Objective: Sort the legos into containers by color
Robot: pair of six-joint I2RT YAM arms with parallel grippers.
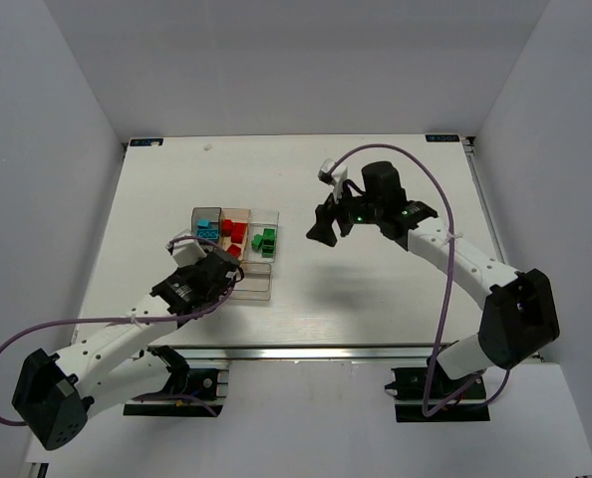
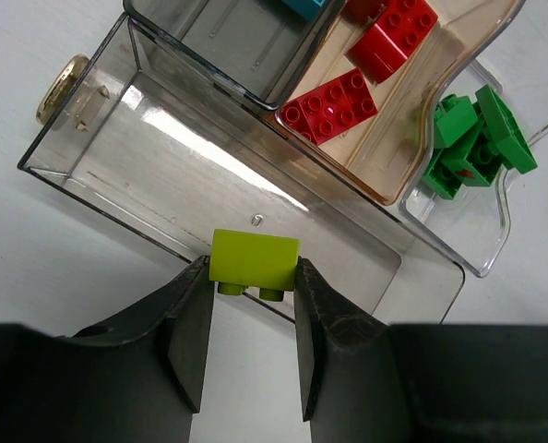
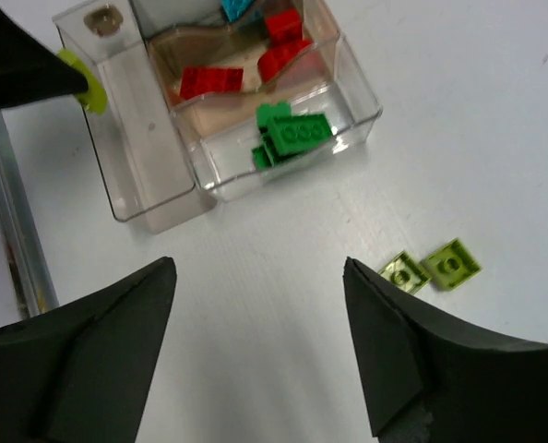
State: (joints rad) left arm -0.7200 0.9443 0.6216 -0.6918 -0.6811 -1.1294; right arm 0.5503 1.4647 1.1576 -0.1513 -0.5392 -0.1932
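My left gripper (image 2: 251, 273) is clamped on a lime brick (image 2: 254, 257), studs facing down, held at the near wall of the long clear bin (image 2: 163, 157); I cannot tell whether the brick touches that wall. My right gripper (image 3: 257, 277) hangs over the table (image 1: 376, 299) with its jaws wide apart and nothing between them. The only labels are small tags (image 1: 443, 139) at the table's far corners, too small to read. In the tray of bins (image 1: 257, 291), red bricks (image 2: 331, 106) lie in the tan bin (image 2: 394, 157), green bricks (image 2: 477, 138) in the clear end bin (image 2: 482, 231), and a cyan brick (image 1: 208, 227) in the smoky grey bin (image 2: 228, 41). A brass-coloured disc (image 2: 57, 88) sits at the long bin's corner. Two flat lime pieces (image 3: 431, 268) lie on the table near the tray. A metal rail (image 1: 336, 352) runs along the table's near edge, just beside the tray.
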